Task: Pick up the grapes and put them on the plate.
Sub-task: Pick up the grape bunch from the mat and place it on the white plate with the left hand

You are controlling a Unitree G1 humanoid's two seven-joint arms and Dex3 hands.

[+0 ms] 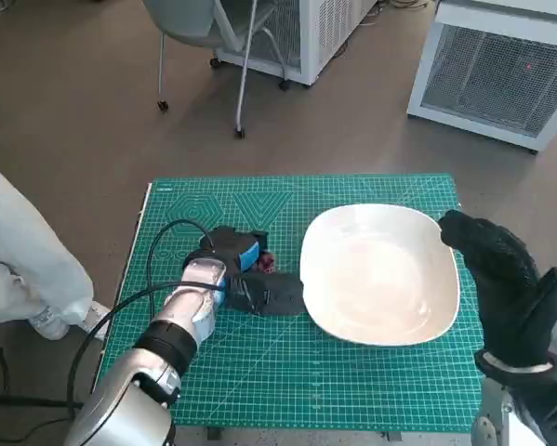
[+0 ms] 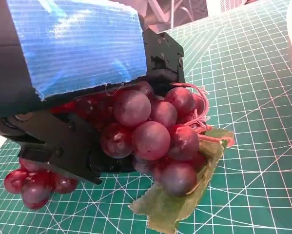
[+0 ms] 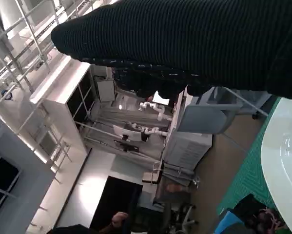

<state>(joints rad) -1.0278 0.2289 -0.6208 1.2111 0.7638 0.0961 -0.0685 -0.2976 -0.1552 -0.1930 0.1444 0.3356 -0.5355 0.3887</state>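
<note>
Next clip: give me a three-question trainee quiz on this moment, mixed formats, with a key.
1. True or false: the grapes already lie on the plate.
2. Which hand is at the grapes? A) left hand B) right hand
3. Fill in: the plate sits on a green cutting ____.

Key: 1 false, they are on the mat beside the plate, with the left hand's fingers around them; 2 A; 3 mat.

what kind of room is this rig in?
Probably a lab or workshop: green cutting mat as the work surface, white vented equipment cabinets on the floor, a wheeled chair, and metal racking in the right wrist view.
</note>
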